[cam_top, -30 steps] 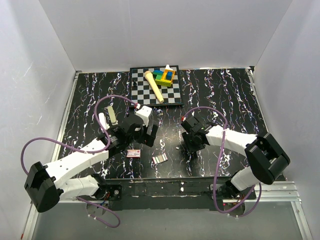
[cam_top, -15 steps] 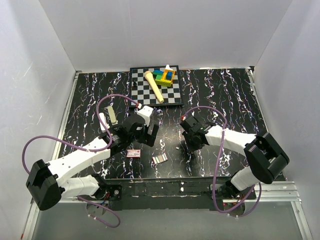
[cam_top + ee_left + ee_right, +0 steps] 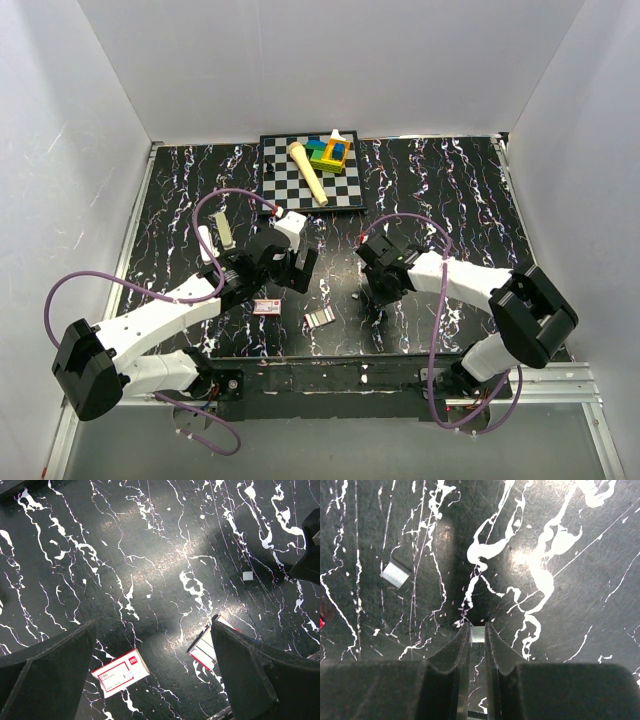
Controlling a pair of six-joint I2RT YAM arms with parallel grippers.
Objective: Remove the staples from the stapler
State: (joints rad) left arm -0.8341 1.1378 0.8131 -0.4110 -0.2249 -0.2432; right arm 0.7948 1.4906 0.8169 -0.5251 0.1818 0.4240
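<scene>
Staples (image 3: 477, 635) | clamped between tips of right pincer (image 3: 477, 629), down by worktop (image 3: 560, 540) | long axis hidden in grip | left pincer (image 3: 152, 625) apart, holding nothing, well off leftward

One camera hangs high at the near side, seeing the whole table (image 3: 450, 190). Both wrist cameras look down close; left wrist and overhead share the red-and-white box (image 3: 120, 672).
</scene>
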